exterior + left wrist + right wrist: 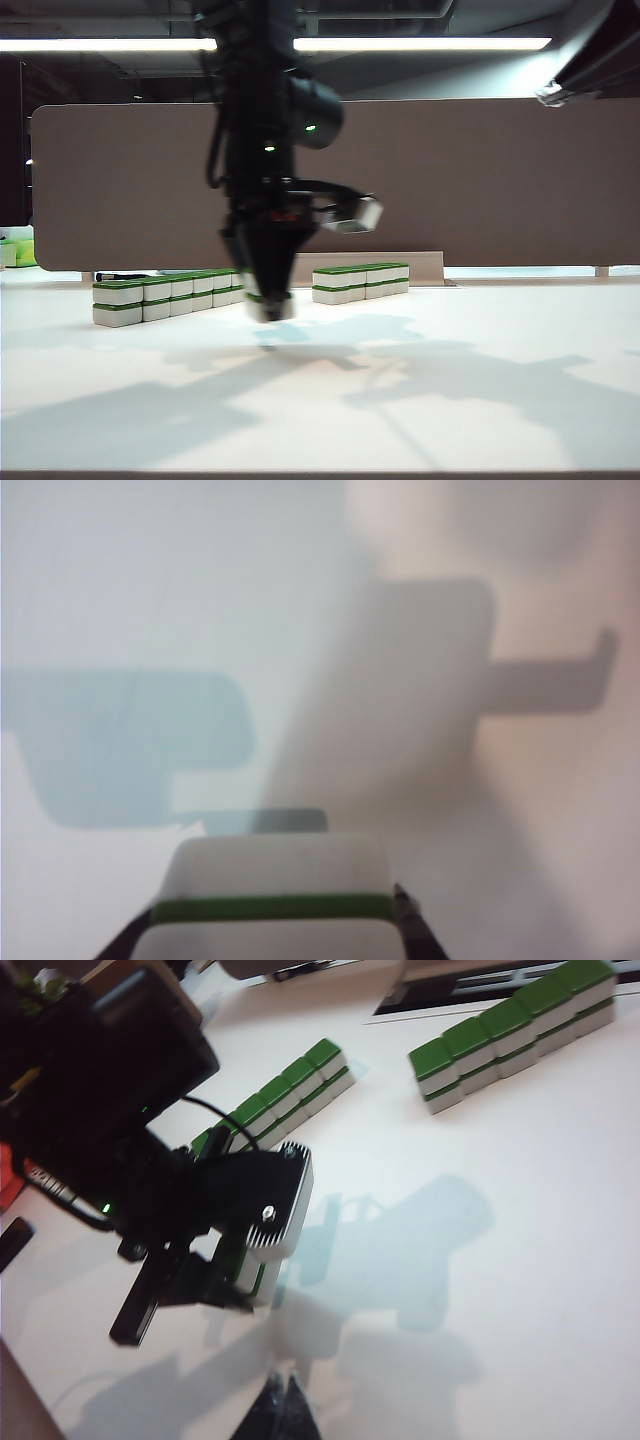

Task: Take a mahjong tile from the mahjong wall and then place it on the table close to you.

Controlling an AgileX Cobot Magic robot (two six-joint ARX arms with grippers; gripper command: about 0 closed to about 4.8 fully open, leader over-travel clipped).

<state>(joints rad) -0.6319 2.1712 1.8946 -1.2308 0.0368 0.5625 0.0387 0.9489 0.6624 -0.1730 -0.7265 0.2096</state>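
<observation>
White and green tile (275,900) sits pinched between the jaws of the left gripper (268,300), seen close in the left wrist view as a pale block with a green band across it. In the exterior view that gripper hangs low over the table (450,400), just in front of the gap between the two rows; the tile at its tip is blurred. It is not possible to tell whether the tile already touches the surface.

The mahjong wall (165,297) lies at the far left, stacked two high, green on top. A shorter row (360,281) stands to its right, well apart from the gripper.

The right gripper (283,1410) shows only as dark tips at the edge of its own wrist view, over bare table near the camera side; it is closed.

Judgement: the step in hand is carrying the tile toward the near edge. Doing it well calls for bringing it well clear of both rows, lowering until the tile rests flat, then opening gently so it does not tip or skid. The right arm should stay out of the path.
</observation>
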